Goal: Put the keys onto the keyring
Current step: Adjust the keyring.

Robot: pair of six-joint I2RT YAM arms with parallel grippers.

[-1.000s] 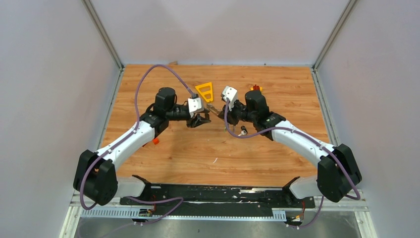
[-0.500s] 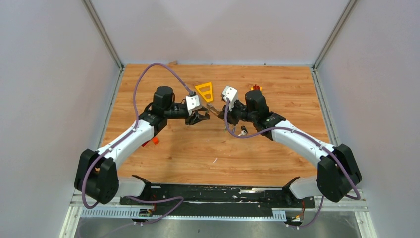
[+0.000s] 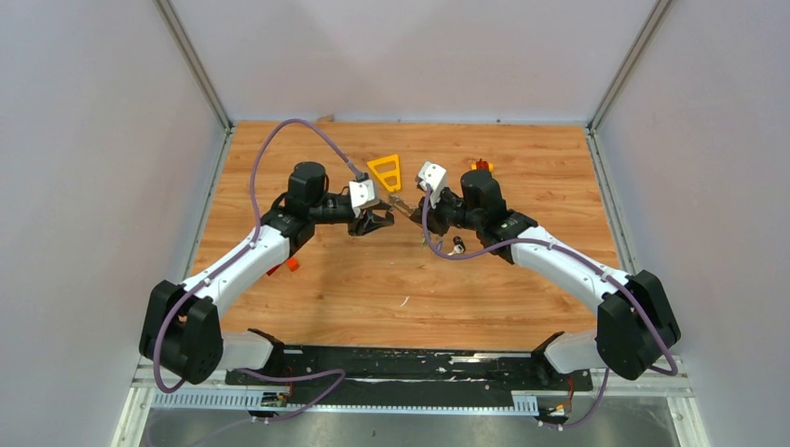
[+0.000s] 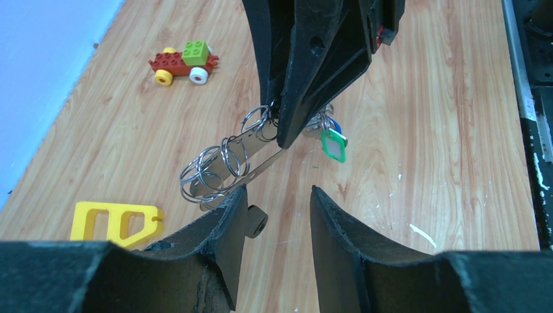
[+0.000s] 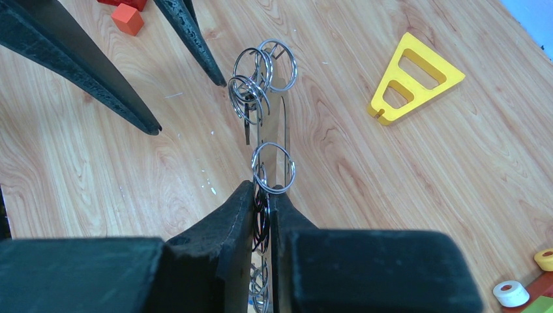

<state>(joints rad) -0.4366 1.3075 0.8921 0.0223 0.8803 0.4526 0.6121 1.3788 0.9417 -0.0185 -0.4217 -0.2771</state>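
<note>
Currently listed: keyring [image 4: 257, 171], one elongated silver-grey metal loop, thin and flat, held up off the worktop [image 4: 424, 130] roughly level between the two arms. Fittings: several small split rings [image 4: 212, 173] bunched at its free end, another close to the grip; keys [image 4: 332, 143] with green and blue tags hang just beside the gripped end, and whether they are threaded on the loop cannot be told. Handling, as judged: light, rigid, smooth and likely slippery, prone to swivel in a pinch; not fragile; the hanging pieces will swing. Best hold: across the flat of the loop near one end, leaving the other free for threading. Right gripper [image 5: 264, 189]: jaws closed tight on the loop's near end. Left gripper [image 4: 277, 195]: jaws parted, holding nothing, just short of the ring-laden free end
</note>
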